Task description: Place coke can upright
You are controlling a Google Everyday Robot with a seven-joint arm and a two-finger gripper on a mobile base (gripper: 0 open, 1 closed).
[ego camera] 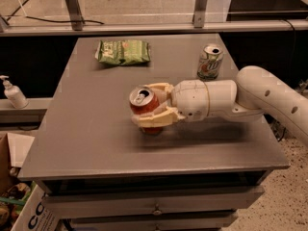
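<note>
- Status: coke can [146, 106] is in the hand [144, 104], near the middle of the worktop [91, 109], a bit toward the front edge.
- Hand is closed around the can body, one finger on the far side and one on the near side, both touching it. Nothing else is held.
- Can sits top-up, with the silver lid and pull tab facing up and leaning slightly toward the left edge. Not fully plumb by my read.
- Base is at or just above the worktop, with a shadow right under it. Can't tell if it's touching.
- Done, I'd say: grasp and orientation. Left: seat the base flat, let go, back out without tipping it.
- Materials: thin red-orange aluminium cylinder, smooth and glossy, so probably slippery and easy to dent. Fingers are cream, chunky and look like plastic. Arm [262, 93] is a white, rounded shell.
- Worktop is flat matte grey, so a stable landing.
- Others: white-and-green can [210, 61] upright near the back-right corner, crinkly green snack bag [122, 52] lying flat near the back edge. Both are well apart from the hand.
</note>
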